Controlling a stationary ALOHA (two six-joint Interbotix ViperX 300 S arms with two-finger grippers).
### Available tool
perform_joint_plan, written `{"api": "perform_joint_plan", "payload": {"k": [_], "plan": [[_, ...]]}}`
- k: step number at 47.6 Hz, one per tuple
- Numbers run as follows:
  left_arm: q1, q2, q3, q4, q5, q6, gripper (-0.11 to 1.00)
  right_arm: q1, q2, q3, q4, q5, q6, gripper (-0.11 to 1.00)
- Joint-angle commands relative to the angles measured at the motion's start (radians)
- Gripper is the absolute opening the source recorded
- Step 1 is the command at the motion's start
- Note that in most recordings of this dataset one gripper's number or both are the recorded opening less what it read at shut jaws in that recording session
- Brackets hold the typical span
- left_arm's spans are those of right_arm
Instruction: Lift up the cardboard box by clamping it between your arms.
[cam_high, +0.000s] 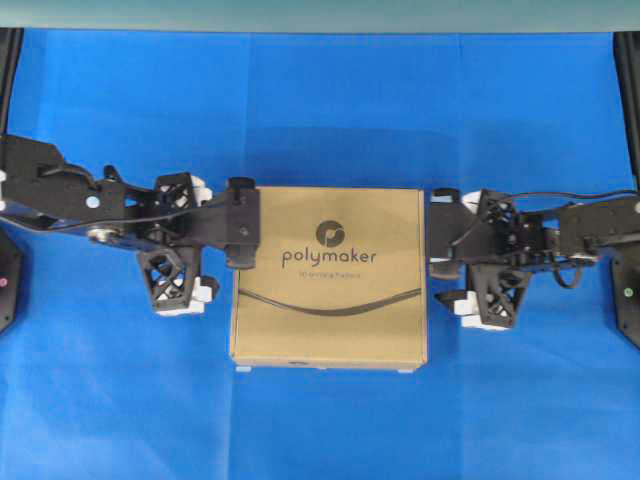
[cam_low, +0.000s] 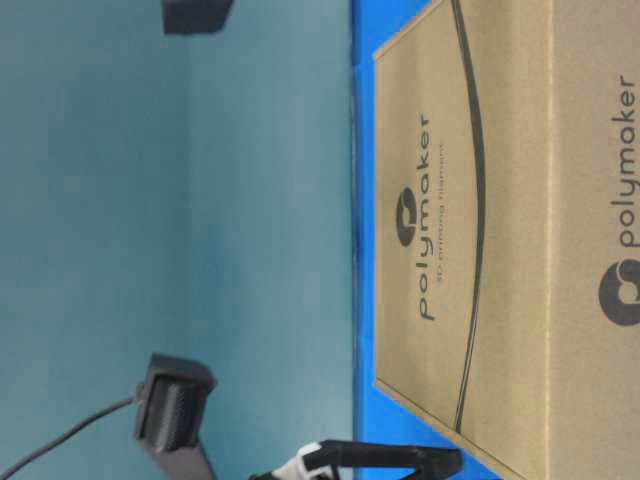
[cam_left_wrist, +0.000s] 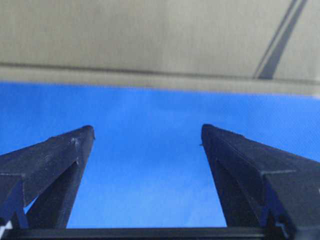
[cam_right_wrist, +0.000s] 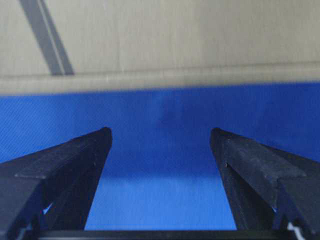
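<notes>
Flat brown cardboard box (cam_high: 330, 278) lying in the middle of the blue table (cam_high: 320, 110), dark "polymaker" word and round mark facing up, a curved dark line under them.

Left gripper (cam_high: 205, 241) just beside the left edge of the box, on the left of the overhead view. Fingers spread wide apart, one near the top corner of that edge, the other lower down. Nothing held between them. In the left wrist view, two black pointed fingers (cam_left_wrist: 55, 165) far apart, blue table between them, the box side right ahead and not touching the tips.

Right gripper (cam_high: 447, 250) just beside the right edge of the box, on the right of the overhead view. Also spread wide, holding nothing. In the right wrist view, two black pointed fingers (cam_right_wrist: 255, 170) far apart, a strip of blue between the tips and the box side.

From above, hard to tell if the black part of the left arm at the box corner touches the cardboard or just hangs over it.

Box flat on the table, between the two arms.
</notes>
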Motion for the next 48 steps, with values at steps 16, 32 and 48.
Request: {"api": "perform_joint_plan", "payload": {"k": [16,32,48], "plan": [[-0.011,-0.252,0.103,0.003,-0.009,0.005,0.84,0.002,-0.301,0.11,0.023,-0.002,0.017,0.99],[-0.034,-0.41,0.213,0.003,-0.054,0.002,0.84,0.002,-0.532,0.199,0.029,0.006,0.021,0.99],[-0.048,-0.535,0.268,0.003,-0.084,-0.002,0.84,-0.002,-0.801,0.264,0.029,0.087,0.072,0.99]]}}
